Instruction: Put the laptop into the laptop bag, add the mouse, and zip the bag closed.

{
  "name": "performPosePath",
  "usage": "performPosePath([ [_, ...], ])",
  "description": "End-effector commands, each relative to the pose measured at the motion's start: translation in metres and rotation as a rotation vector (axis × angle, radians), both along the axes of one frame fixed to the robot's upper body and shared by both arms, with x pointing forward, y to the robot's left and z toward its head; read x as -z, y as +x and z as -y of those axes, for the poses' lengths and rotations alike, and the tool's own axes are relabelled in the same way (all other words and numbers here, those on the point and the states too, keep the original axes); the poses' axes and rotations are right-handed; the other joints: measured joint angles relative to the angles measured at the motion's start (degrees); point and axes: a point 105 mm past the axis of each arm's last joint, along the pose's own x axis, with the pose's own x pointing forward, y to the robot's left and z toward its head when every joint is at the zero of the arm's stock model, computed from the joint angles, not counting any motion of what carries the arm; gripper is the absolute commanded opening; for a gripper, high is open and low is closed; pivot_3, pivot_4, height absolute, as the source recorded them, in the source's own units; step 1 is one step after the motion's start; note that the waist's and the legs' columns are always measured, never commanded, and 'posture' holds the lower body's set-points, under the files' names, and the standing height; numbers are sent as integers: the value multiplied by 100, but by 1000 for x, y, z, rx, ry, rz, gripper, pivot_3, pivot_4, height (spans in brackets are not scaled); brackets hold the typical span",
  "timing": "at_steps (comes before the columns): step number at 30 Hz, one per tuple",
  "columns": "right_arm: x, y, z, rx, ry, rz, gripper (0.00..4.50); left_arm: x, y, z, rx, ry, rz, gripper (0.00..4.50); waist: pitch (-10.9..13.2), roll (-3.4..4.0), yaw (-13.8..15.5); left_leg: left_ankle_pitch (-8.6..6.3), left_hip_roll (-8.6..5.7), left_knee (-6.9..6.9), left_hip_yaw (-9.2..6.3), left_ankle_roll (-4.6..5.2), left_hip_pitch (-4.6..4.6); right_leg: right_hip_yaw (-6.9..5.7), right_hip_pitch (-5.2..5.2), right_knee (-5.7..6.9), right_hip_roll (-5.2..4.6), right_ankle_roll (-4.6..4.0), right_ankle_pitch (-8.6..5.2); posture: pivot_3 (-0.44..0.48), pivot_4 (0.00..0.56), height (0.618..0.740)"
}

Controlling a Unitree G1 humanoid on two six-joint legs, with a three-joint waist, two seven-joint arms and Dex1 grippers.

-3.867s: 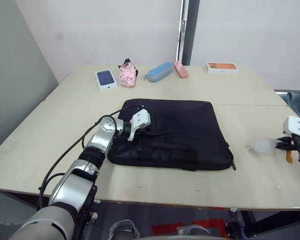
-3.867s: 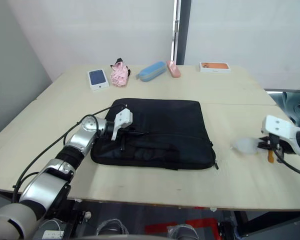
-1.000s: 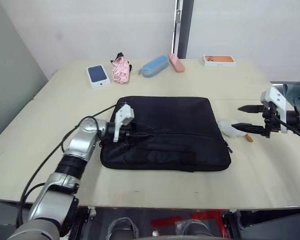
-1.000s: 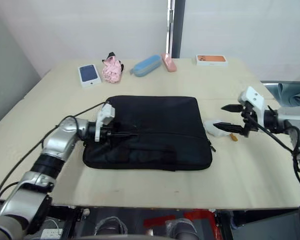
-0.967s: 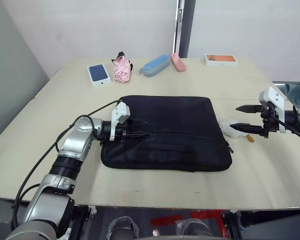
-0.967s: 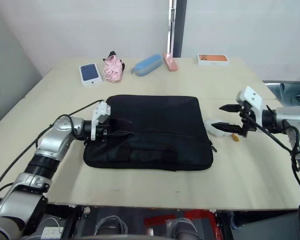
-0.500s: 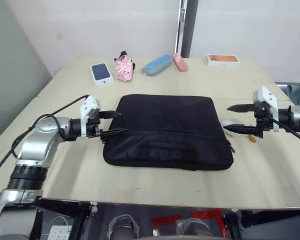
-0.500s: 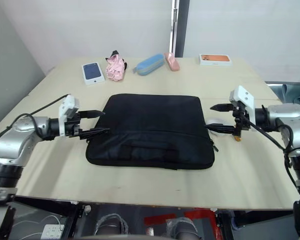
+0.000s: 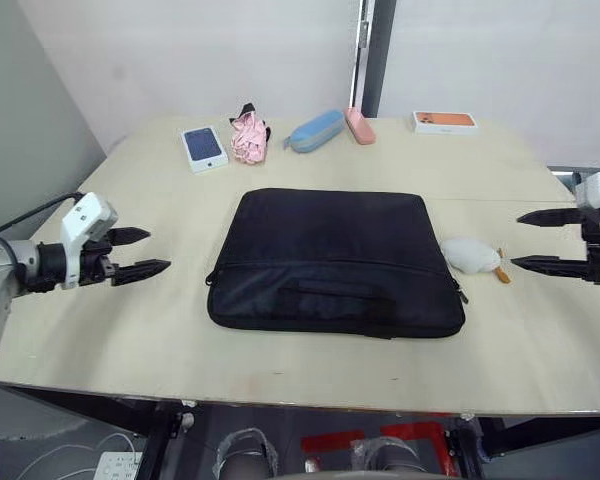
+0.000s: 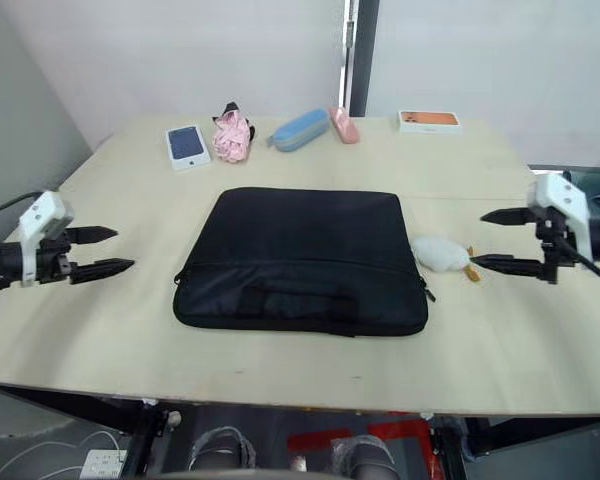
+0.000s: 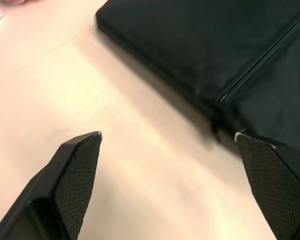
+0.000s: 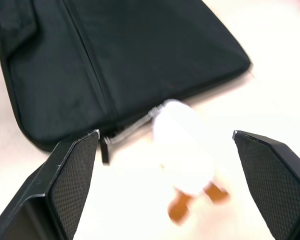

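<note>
The black laptop bag [image 9: 335,260] lies flat in the middle of the table [image 9: 310,355], its zipper line running closed along the front part [image 11: 255,65]. The laptop and the mouse are out of view. My left gripper [image 9: 158,250] hovers open over bare table, a hand's width left of the bag's left edge, fingers pointing at it. My right gripper [image 9: 515,240] stands open to the right of the bag, nothing between its fingers [image 12: 270,175]. It points at the bag's right corner [image 12: 115,60].
A white lump with an orange tail [image 9: 470,255] lies between the bag's right edge and my right gripper. At the back of the table lie a white phone box [image 9: 204,148], a pink cloth [image 9: 248,138], a blue case [image 9: 316,130], a pink case [image 9: 359,126] and an orange box [image 9: 444,121].
My left gripper opened, came off the bag's left front and drew back left over bare table. My right gripper pulled right, away from the white lump. The head camera shifted.
</note>
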Motion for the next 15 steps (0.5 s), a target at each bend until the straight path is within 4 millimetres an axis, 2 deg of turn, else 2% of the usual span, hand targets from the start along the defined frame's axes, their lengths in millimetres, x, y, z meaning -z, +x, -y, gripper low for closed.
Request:
performPosePath([
  [1, -21, -4, 11, 12, -27, 55, 4500, -19, 0, -16, -18, 36, 45, 4478, 0, 0, -4, 0, 0, 4, 0, 0, 0, 1, 0, 4, 0, 0, 0, 0, 150, 740],
  [5, -34, -7, 22, 47, -41, 63, 4500, -27, 0, -25, -19, 52, 42, 4478, 0, 0, 0, 1, 0, 15, 0, 2, -3, 2, -3, 13, 0, -1, 0, 0, 150, 740],
  [8, -45, -14, 27, 53, -37, 55, 4500, -44, -2, -30, -20, 46, 36, 4478, 2, -3, 9, 1, 0, 15, -3, 3, -4, 0, -3, 14, 0, -1, 0, 0, 150, 740],
  [10, -53, -17, 24, 46, -4, 47, 4500, -54, -4, -31, -12, 46, 37, 4478, 4, -7, 14, 1, 0, 15, -5, 3, -5, -1, -2, 14, 0, -2, 0, 0, 150, 740],
  [15, -54, -19, 16, 21, 20, 35, 4500, -57, -7, -29, 14, 58, 19, 4478, 4, -7, 8, 0, -2, 19, -3, 5, -2, 1, 1, 18, -4, -3, 0, 0, 150, 740],
])
